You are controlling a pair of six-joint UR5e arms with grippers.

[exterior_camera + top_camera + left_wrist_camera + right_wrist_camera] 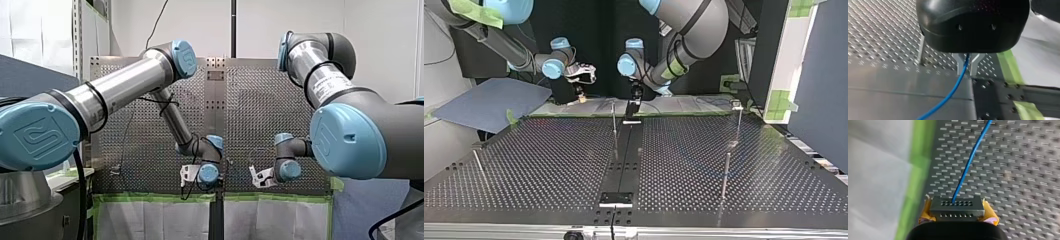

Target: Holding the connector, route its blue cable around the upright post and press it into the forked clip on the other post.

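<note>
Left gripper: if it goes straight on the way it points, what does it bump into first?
Most likely the table. My left gripper points down at it from what looks like close above, with the cable running through it. Depth is hard to judge.

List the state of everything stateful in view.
Right gripper: shut on connector.
Connector: held, blue cable plugged in.
Blue cable: runs straight from connector; also passes through left gripper.
Left gripper: cable through it; grip unclear.
Upright post: standing; cable contact not discernible.

Bright, even room light in the front view; a soft sheen runs along my left arm; in the top view the perforated table glints palely, its background dark.
</note>
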